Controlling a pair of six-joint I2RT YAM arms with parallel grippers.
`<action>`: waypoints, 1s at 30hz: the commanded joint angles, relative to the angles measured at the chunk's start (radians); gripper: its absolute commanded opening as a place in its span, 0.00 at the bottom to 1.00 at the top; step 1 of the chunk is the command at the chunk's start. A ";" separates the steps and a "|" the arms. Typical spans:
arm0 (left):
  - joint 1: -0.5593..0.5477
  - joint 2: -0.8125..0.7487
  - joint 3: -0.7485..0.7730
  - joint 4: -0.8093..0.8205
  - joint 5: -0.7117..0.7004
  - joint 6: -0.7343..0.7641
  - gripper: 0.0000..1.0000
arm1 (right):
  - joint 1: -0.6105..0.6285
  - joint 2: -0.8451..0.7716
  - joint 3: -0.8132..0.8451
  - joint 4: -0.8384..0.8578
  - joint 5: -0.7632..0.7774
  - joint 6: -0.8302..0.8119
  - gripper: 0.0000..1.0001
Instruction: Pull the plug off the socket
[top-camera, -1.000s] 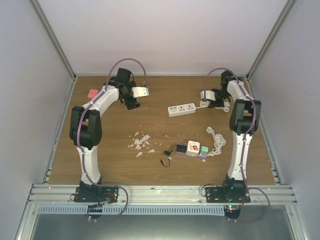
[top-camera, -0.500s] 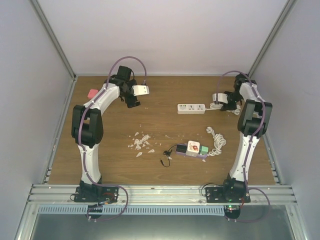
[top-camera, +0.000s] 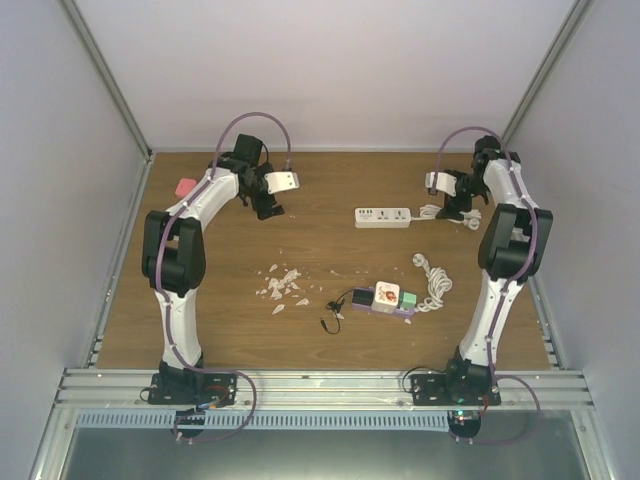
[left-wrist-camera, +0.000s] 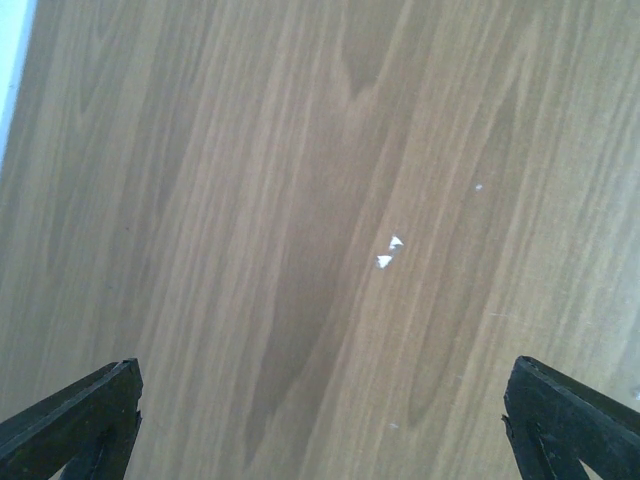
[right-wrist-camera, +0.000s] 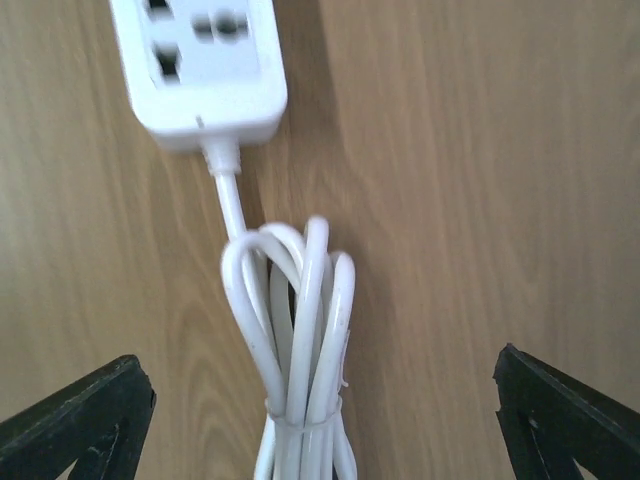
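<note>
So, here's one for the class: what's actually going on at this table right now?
Neither arm holds anything. The right gripper hangs open over the bundled cord of the white power strip at the back right. The left gripper is open over bare wood at the back left. A smaller socket block, apparently with plugs in it, lies untouched near the middle.

In the right wrist view the power strip (right-wrist-camera: 200, 70) is cut off by the top edge, with only its end and one socket showing. Its bundled cord (right-wrist-camera: 295, 330) runs out past the bottom edge. Each wrist view shows just the tips of its jaws, in the bottom corners. From above, the pink thing (top-camera: 184, 187), the white scraps (top-camera: 283, 284) and the coloured gadget (top-camera: 385, 297) are too small to identify.
</note>
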 joint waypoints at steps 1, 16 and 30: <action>0.003 -0.066 -0.054 0.020 0.047 -0.041 0.99 | 0.009 -0.133 -0.055 -0.048 -0.132 0.097 0.95; 0.004 -0.188 -0.216 0.132 0.072 -0.128 0.99 | 0.133 -0.517 -0.420 -0.187 -0.345 0.236 0.99; 0.003 -0.243 -0.298 0.167 0.052 -0.128 0.99 | 0.370 -0.707 -0.745 -0.149 -0.235 0.352 1.00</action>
